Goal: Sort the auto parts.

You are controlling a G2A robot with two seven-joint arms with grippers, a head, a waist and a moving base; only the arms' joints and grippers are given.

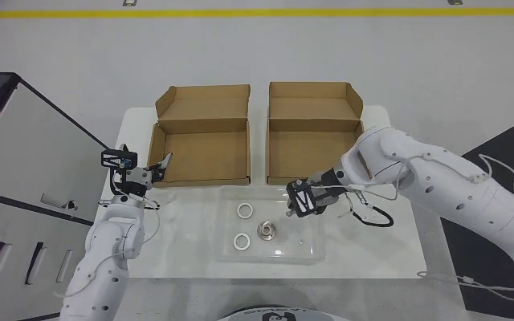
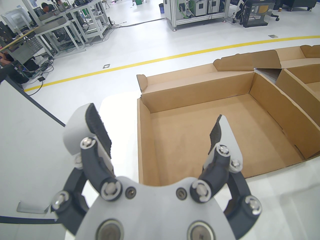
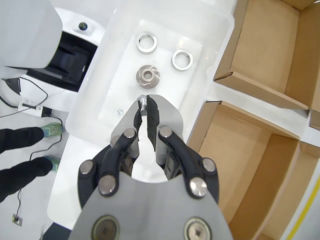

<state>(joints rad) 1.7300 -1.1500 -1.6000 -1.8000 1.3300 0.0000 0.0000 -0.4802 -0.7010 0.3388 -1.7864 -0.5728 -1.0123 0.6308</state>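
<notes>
On the white table point(image 1: 385, 250) a clear plastic tray point(image 1: 273, 255) sits at the near middle, with two open cardboard boxes side by side just behind it; the left box point(image 1: 201, 156) and the right box point(image 1: 313, 152) both show bare brown floors. Over the right half of the tray the right gripper point(image 3: 144, 101) is closed almost fully, its ribbed black pads point(image 3: 152, 116) pinching a small silver bolt point(image 3: 143, 109); the bolt lies along the narrow gap between the pads, its hex head poking out at the fingertips, and it is held clear of the tray floor. A flanged metal bushing point(image 3: 148, 75) stands on its wide flange near the middle of the tray, just beyond the bolt's head and apart from it; two flat silver rings lie further left in the tray, apart from each other and from the bushing, the far ring point(image 1: 245, 210) nearer the boxes and the near ring point(image 1: 241, 241) nearer the robot; a tiny washer point(image 3: 120, 112) lies alone on the tray floor close to the right gripper. At the left wall of the left box the left gripper point(image 2: 157, 116) hangs with its fingers spread wide and nothing between them; one finger is over the table outside the box wall, the other over the box's inside.
</notes>
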